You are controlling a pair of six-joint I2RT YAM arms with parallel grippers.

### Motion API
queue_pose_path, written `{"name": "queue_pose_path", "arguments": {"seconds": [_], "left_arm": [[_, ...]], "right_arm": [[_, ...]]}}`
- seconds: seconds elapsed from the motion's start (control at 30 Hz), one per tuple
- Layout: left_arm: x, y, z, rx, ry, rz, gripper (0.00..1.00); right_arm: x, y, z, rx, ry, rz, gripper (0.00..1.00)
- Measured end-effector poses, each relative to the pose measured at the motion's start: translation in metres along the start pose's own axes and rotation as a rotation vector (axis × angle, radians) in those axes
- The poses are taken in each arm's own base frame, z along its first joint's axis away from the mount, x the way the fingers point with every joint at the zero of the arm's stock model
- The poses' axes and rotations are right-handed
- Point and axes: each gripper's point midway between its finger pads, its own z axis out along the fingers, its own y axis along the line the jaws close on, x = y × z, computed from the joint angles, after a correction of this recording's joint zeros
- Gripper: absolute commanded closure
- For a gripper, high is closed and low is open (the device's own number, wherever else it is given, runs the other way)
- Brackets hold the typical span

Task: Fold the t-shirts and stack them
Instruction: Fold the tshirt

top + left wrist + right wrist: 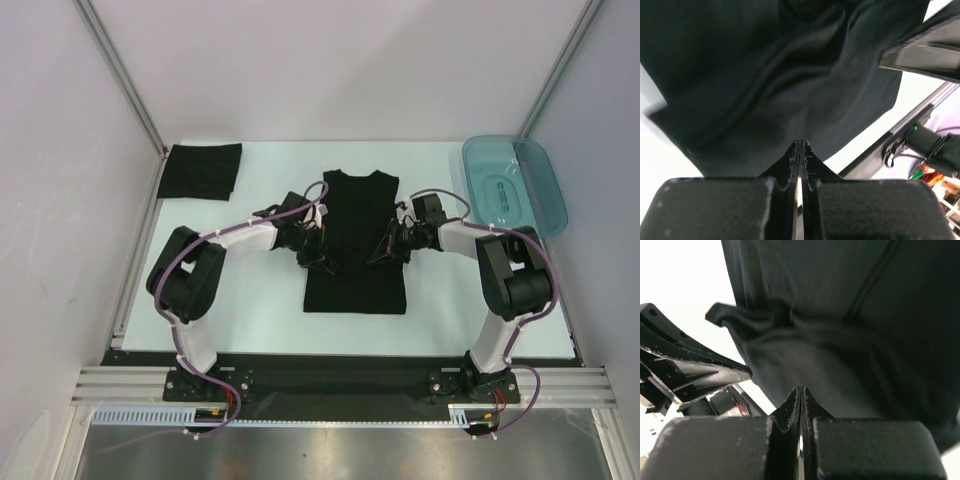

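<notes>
**Both tools shut and empty over the middle shirt**

The white counter (260,310) carries everything; the middle shirt (355,240) lies flat at its centre as a narrow black strip, long axis running near to far, collar toward the far edge and hem toward the arm bases; a clear teal tray (513,185) sits at the far right corner; a folded shirt (201,171) lies as a small square at the far left corner; the left tool (318,262) is over the strip's left side and the right tool (380,257) its right side, each shut and empty above the cloth.
</notes>
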Motion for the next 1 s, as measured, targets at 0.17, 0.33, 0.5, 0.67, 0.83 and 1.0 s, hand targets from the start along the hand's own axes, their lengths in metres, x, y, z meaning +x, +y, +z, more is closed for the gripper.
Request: {"name": "queue_pose_path", "arguments": {"seconds": [0.17,0.33,0.5,0.67,0.83,1.0], "left_arm": [[-0.024,0.013,0.010,0.031,-0.052,-0.010,0.98],[-0.042,0.041,0.024,0.055,-0.066,-0.064,0.98],[-0.055,0.041,0.027,0.144,-0.061,-0.075,0.97],[-0.077,0.042,0.026,0.183,-0.089,-0.069,0.92],[-0.113,0.048,0.025,0.165,-0.149,-0.057,0.91],[-0.134,0.062,0.020,0.108,-0.187,-0.034,0.81]], "right_arm": [[-0.021,-0.013,0.016,-0.064,-0.029,0.020,1.00],[-0.041,-0.036,0.021,-0.126,-0.050,0.076,1.00],[-0.058,-0.044,0.018,-0.200,-0.066,0.093,1.00],[-0.083,-0.053,0.014,-0.211,-0.111,0.097,1.00],[-0.107,-0.061,0.010,-0.209,-0.141,0.105,1.00],[-0.121,-0.066,0.004,-0.137,-0.156,0.084,0.99]]}}
